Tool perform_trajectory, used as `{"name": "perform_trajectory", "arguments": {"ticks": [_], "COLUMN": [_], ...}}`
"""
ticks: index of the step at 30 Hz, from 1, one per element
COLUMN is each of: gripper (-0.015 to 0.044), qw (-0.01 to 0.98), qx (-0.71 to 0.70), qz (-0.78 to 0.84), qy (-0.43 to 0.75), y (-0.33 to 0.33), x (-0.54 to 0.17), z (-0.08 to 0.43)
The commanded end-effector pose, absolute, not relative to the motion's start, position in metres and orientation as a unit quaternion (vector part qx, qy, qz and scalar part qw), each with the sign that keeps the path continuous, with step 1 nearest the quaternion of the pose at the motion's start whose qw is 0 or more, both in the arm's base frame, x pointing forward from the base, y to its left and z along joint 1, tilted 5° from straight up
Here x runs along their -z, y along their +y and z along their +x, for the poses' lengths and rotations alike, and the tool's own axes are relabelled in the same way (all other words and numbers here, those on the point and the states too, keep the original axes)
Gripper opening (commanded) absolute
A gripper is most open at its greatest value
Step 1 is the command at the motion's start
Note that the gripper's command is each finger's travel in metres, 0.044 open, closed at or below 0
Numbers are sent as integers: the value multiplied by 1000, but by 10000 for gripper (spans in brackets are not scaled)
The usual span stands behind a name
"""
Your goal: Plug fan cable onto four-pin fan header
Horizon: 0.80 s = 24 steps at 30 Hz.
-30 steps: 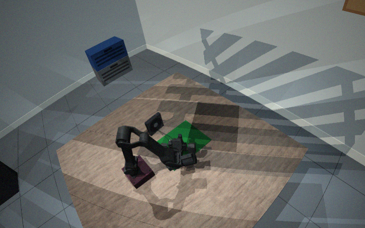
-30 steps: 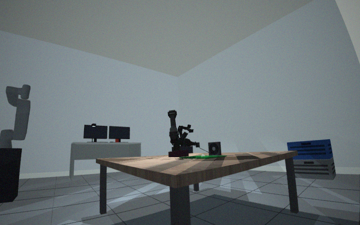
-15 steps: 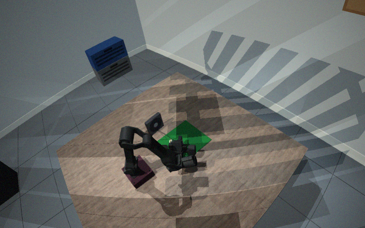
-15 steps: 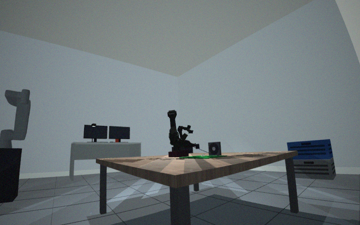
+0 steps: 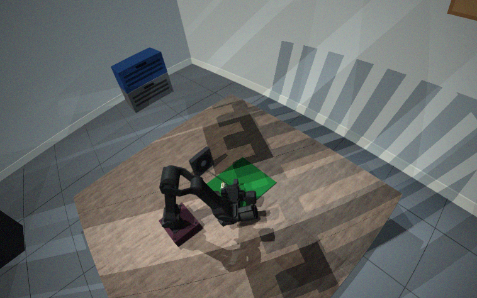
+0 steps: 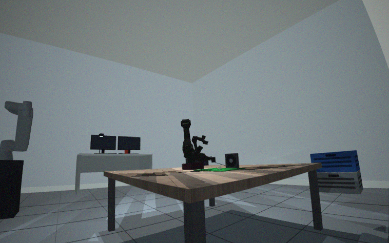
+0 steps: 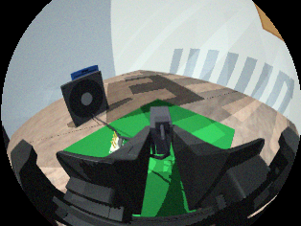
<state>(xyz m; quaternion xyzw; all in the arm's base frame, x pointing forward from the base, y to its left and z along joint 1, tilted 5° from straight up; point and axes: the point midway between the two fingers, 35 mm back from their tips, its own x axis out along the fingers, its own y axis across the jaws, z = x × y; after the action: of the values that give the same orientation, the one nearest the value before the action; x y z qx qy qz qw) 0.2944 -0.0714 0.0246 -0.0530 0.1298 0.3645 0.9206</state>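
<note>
Top view: my end effector (image 5: 233,185) (image 7: 159,129) is over the green board (image 5: 258,181) (image 6: 220,169) (image 7: 211,131), pale header-ish bit (image 5: 223,185) (image 7: 115,143) just beside, fan side.

Exterior: cable (image 6: 219,163) (image 7: 106,124) slopes up from the fan (image 5: 201,161) (image 6: 231,160) (image 7: 83,98) to me.

Wrist: I've got the dark plug (image 7: 160,125) pinched, long axis pointing away; pale bit's left of it, left finger's probably in the way.

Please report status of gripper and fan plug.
Gripper shut on plug. Above green board. Header not identifiable; seating unconfirmed.
</note>
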Motion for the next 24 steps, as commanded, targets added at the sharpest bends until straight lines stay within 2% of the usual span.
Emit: {"name": "perform_trajectory", "arguments": {"ticks": [1, 24], "gripper": [0, 0], "qw": [921, 921], "qx": [-365, -365], "qz": [-53, -53], "qy": [128, 128], "y": [-71, -72], "x": [-20, -2], "z": [294, 293]}}
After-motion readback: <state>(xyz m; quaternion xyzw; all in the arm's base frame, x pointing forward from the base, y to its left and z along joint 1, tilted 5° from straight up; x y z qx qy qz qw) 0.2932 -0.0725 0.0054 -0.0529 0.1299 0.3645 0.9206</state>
